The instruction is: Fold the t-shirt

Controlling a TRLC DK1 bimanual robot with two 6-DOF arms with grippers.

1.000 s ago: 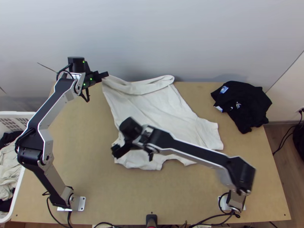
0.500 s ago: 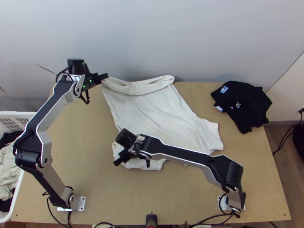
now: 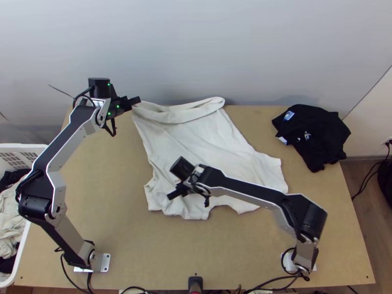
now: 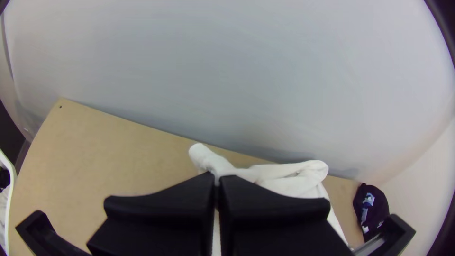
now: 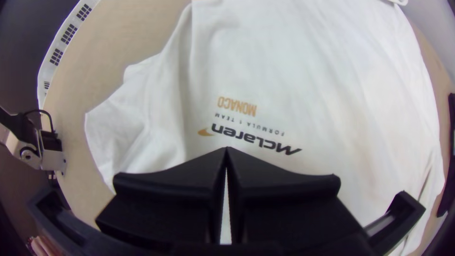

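Sleeves and neck of the white t-shirt (image 3: 196, 142) lie toward the near edge of the table (image 3: 147, 255), the body spread away from it with a few creases and the far hem curled over. Above the near part hangs the right gripper (image 3: 173, 194), fingers together with no cloth seen between them; it should open before going down, then pinch a shallow bite of the near edge so the layers don't bunch. At the far edge, the left gripper (image 3: 137, 100) is clamped on the shirt's hem corner. I'd keep that corner low and carry both ends across at one pace, so the side lands straight; an uneven pull would likely skew it. The right arm covers part of the neck and shoulder, whether its fingertips touch the shirt I can't tell, and how much hem the far grip holds is hidden by the fingers themselves.
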